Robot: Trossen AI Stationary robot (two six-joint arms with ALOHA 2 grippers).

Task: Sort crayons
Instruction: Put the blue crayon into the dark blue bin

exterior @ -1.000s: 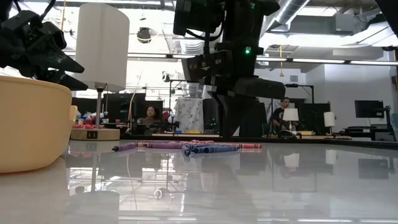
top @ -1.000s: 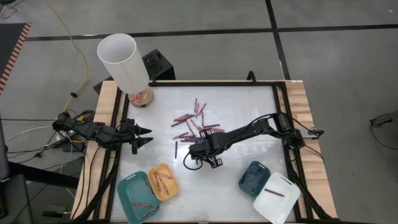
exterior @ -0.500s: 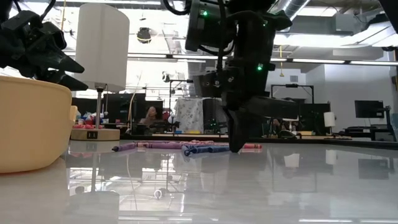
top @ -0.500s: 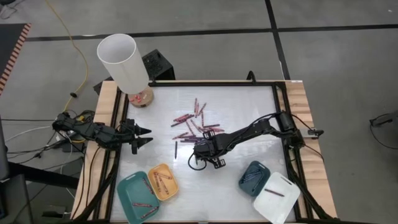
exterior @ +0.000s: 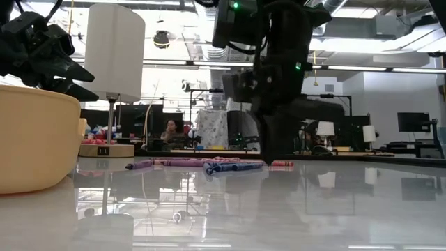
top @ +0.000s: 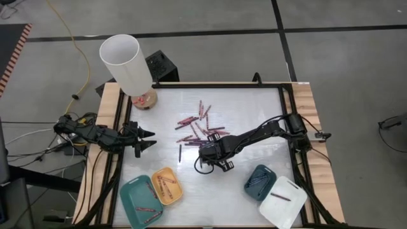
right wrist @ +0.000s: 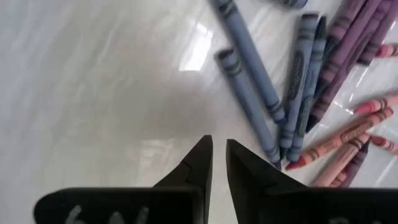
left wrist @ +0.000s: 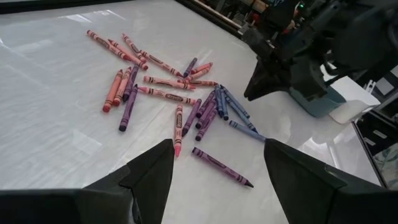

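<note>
Several crayons (top: 198, 127), red, pink, purple and blue, lie loose on the white table top near its middle; they also show in the left wrist view (left wrist: 180, 93). My right gripper (right wrist: 217, 152) points steeply down over bare table just beside the blue crayons (right wrist: 249, 93). Its fingers stand a narrow gap apart with nothing between them. It shows dark in the high view (top: 203, 155) and the low view (exterior: 275, 157). My left gripper (top: 147, 141) waits open at the table's left edge, pointing toward the pile.
A teal tray (top: 141, 200) and a yellow tray (top: 166, 185) stand at the near left, a dark-blue tray (top: 259, 180) and a white tray (top: 283, 200) at the near right, each with a few crayons except the white one, which has just one. A white-shaded lamp (top: 127, 63) stands at the far left corner.
My right gripper has sunk a little toward the table beside the blue crayons and has rolled slightly about its own axis. The gap between its fingers looks unchanged. The crayons have not moved.
</note>
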